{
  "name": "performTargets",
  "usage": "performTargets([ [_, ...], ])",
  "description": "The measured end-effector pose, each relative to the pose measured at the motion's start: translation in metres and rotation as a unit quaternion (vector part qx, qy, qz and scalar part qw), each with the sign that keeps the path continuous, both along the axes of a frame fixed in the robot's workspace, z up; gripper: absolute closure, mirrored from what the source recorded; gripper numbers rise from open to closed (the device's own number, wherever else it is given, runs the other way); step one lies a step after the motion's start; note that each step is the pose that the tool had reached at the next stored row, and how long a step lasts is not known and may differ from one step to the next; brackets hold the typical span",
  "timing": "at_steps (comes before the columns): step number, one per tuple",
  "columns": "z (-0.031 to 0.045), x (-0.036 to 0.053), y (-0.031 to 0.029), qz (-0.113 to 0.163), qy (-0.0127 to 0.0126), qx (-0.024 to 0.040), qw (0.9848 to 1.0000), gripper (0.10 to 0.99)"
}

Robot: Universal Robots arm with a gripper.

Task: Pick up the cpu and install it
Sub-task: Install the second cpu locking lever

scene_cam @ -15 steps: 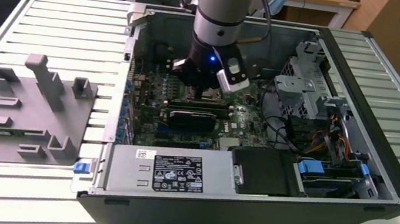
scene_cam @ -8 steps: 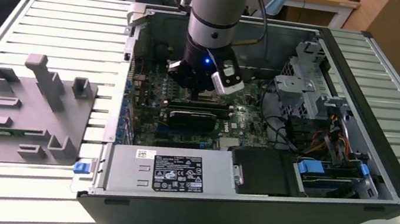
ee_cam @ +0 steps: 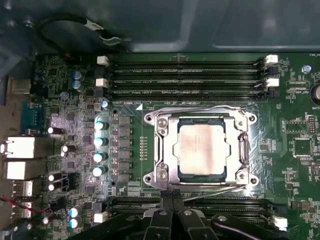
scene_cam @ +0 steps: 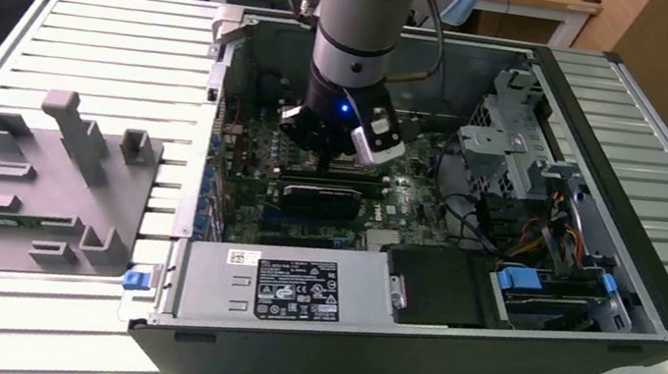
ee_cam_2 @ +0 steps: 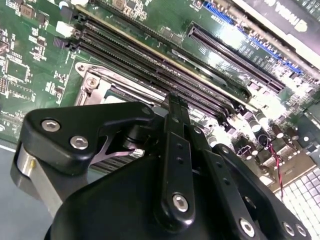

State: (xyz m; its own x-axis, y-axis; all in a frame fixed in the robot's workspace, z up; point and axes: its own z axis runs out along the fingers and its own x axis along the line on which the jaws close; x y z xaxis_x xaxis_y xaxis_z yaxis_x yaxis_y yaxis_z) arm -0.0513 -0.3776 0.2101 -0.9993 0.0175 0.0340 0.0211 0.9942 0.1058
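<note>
The cpu point(ee_cam: 202, 150), a flat square chip with a pale silver top, lies inside the metal frame of the motherboard socket point(ee_cam: 161, 150) in the first wrist view. The frame surrounds it on all sides. My gripper point(ee_cam: 171, 201) hovers just beside one edge of the socket, its black fingers pressed together with nothing between them. In the second wrist view the same fingers point(ee_cam_2: 172, 112) point down over the memory slots next to the socket's corner point(ee_cam_2: 92, 82). In the exterior view my gripper point(scene_cam: 338, 163) hangs inside the open computer case, above the socket point(scene_cam: 321, 197).
A grey plastic fixture block point(scene_cam: 42, 193) sits on the slatted table at the exterior view's left. Inside the case point(scene_cam: 640, 263) are a power supply point(scene_cam: 280, 283), a drive cage point(scene_cam: 516, 125) and loose cables point(scene_cam: 463, 216). Memory slots point(ee_cam: 185, 75) and capacitors point(ee_cam: 100, 142) flank the socket.
</note>
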Motion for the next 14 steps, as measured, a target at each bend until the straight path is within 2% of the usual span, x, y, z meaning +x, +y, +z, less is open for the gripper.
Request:
performTargets([
  [9,0.0000,-0.0055,-0.0091,0.000,0.0001,0.0151,0.9999,0.980],
  [14,-0.0003,-0.0064,-0.0138,0.000,0.0001,0.0263,0.9997,0.980],
])
